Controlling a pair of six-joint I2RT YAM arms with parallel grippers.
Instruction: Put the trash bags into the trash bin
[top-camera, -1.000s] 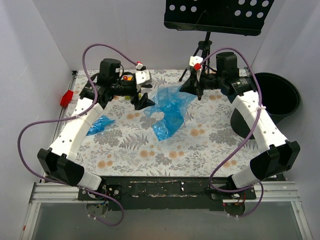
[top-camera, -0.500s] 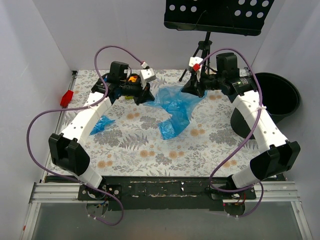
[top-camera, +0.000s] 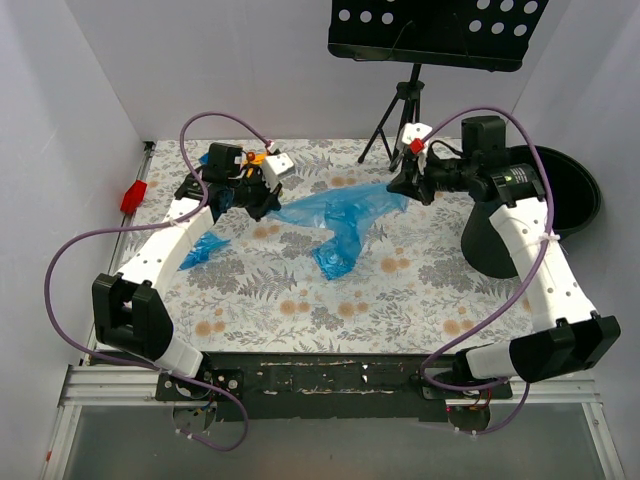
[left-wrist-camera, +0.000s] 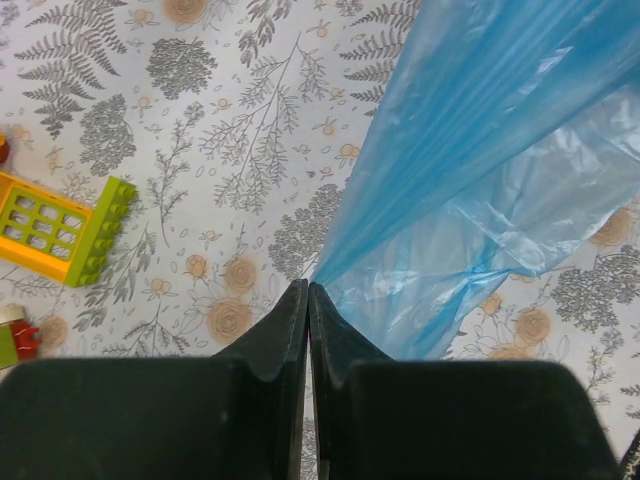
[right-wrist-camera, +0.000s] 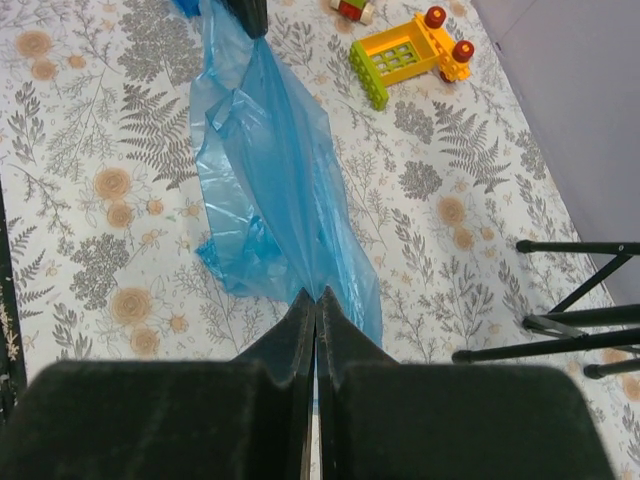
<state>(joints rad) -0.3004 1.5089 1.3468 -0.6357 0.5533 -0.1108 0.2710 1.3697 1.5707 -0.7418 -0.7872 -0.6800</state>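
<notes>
Farthest from the trash bin (top-camera: 482, 248), a small red object (top-camera: 133, 196) sits at the left edge of the flower-patterned surface (top-camera: 300, 300). The small trash bag (top-camera: 203, 250) is a crumpled blue wad. It lies flat on the surface, well to the left of the bin and partly under the left arm.

The left gripper (top-camera: 268, 208) is also well left of the bin. In the left wrist view its jaws are pressed together, with one corner of the large trash bag (top-camera: 340, 215) pinched at their tips. A few toy blocks (left-wrist-camera: 65, 230), yellow and green, lie just beside this gripper on the side away from the bin.

The large trash bag is pulled into a long blue band that runs from the left gripper towards the bin. A loose flap hangs from its middle and rests on the surface. None of the bag is over or inside the bin.

The right gripper (top-camera: 398, 190) holds the end of the bag nearer the bin, close to the bin's left side. Its jaws are closed tight on the gathered film, as the right wrist view shows. The black music stand (top-camera: 435, 30) rises on its tripod behind this gripper and left of the bin. The bin itself stands at the right edge of the surface, beside the right arm.
</notes>
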